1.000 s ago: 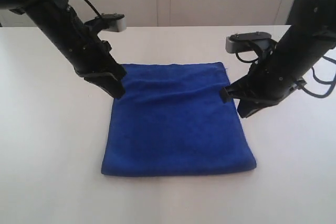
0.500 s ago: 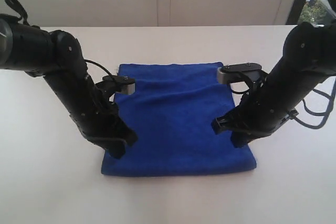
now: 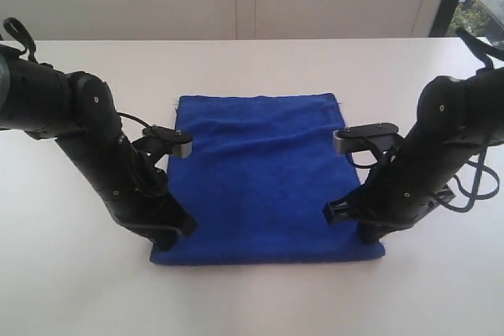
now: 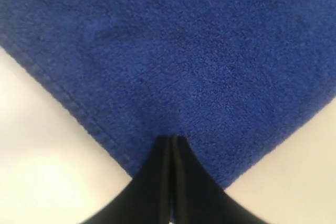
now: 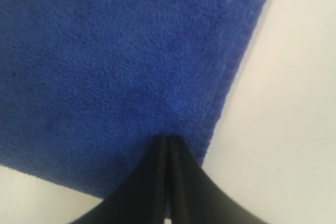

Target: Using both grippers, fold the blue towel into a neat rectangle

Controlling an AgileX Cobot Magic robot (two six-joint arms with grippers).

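at lower left of the exterior frame, the left gripper (image 3: 175, 235) presses on the lower left corner of the blue towel (image 3: 264, 171), jaws clenched tight, tips touching the pile. the towel lies flat at the centre of the white table (image 3: 79, 297). at lower right, the right gripper (image 3: 368, 235) meets the towel's lower right corner, jaws likewise pressed together.

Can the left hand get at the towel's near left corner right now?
Probably yes: the left hand rests its tips on the towel just inside that corner, with nothing in between. It is shut, though, so it would likely need to open first.
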